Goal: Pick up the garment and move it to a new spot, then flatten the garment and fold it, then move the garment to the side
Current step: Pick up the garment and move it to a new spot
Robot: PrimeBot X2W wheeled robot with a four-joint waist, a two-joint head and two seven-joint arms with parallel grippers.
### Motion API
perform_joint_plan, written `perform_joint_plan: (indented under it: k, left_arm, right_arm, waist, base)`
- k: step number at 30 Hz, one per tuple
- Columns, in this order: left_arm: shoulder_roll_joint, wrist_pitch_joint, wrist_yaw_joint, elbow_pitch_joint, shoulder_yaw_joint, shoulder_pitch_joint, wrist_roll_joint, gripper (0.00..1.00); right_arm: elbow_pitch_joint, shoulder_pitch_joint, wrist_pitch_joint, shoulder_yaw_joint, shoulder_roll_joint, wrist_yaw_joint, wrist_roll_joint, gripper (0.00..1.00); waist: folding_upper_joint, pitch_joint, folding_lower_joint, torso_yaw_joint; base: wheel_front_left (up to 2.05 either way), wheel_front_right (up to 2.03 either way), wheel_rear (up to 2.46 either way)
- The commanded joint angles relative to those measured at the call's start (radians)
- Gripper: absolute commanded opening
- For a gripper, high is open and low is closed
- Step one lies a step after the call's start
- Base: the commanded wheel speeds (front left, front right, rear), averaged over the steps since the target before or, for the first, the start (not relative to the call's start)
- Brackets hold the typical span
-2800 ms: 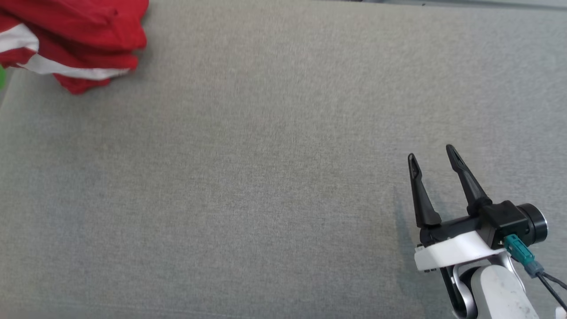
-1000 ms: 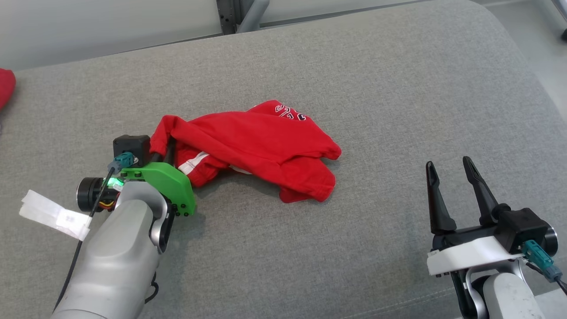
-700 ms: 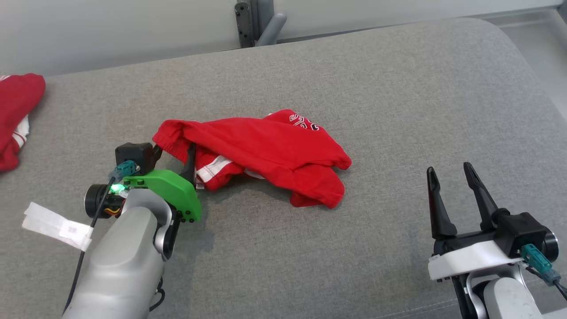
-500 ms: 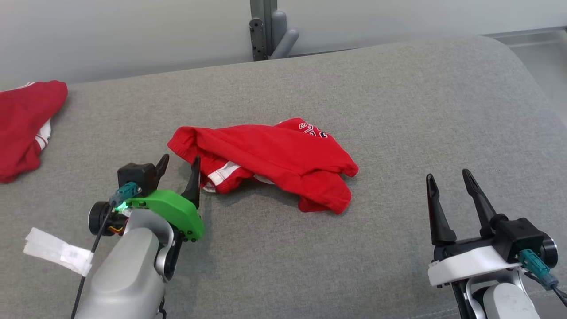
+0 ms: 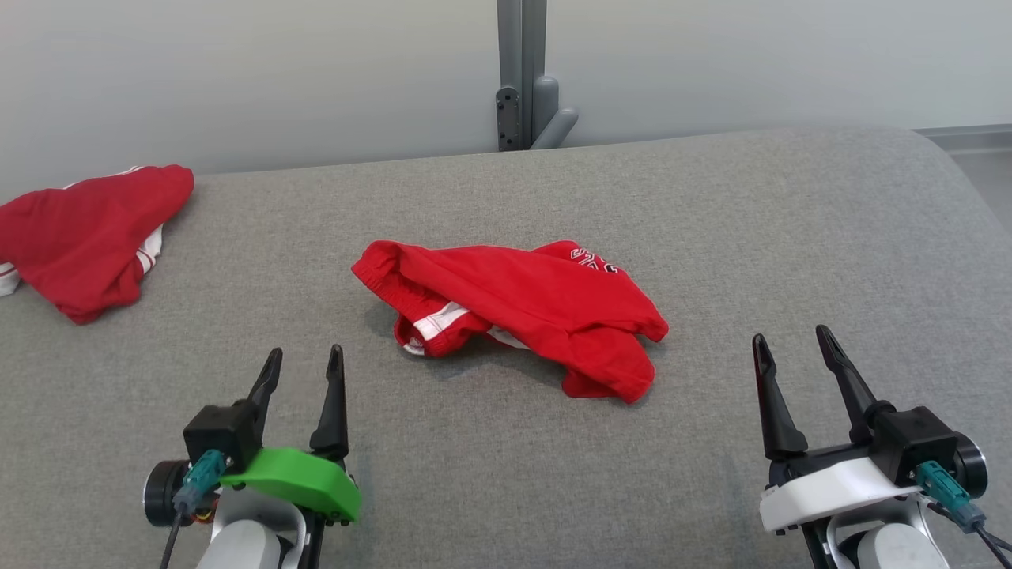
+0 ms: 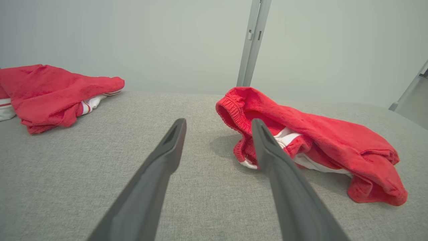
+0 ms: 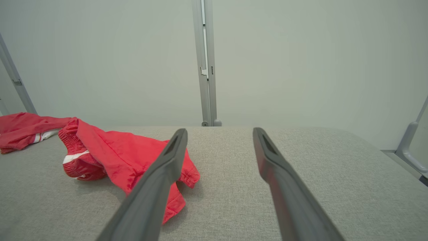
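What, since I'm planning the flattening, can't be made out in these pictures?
- Red shorts: print too small to read, head view; underside hidden by own folds.
- Second red garment: cut off by left edge, head view.

The red shorts (image 5: 522,292) look like soft, matt fleecy cloth; the bench (image 5: 711,237) wears coarse grey woven fabric.

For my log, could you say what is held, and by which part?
Nothing: the left gripper and right gripper stand open, clear of the red shorts.
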Motion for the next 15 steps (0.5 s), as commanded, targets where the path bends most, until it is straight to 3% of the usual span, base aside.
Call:
perform_joint_plan:
  k: [1,7,15]
  left_arm:
    - [-0.004,0.0,0.009,-0.023,0.016,0.028,0.011,1.0]
    - [-0.057,0.0,0.026,-0.187,0.135,0.186,0.074,1.0]
    - [-0.102,0.0,0.0,-0.247,0.194,0.272,0.126,1.0]
  right_arm:
    - [0.002,0.011,-0.001,0.002,-0.002,0.0,-0.006,1.0]
    - [-0.001,0.031,-0.001,0.004,-0.002,0.0,0.011,1.0]
    - [0.009,0.061,-0.001,-0.008,-0.002,0.0,0.033,1.0]
  waist:
    - [0.0017,-0.006,0.0,0.006]
    - [0.0017,-0.015,0.0,0.017]
    - [0.0017,-0.017,0.0,0.037]
  base:
    - [0.0,0.0,0.0]
    - [0.0,0.0,0.0]
    - [0.0,0.0,0.0]
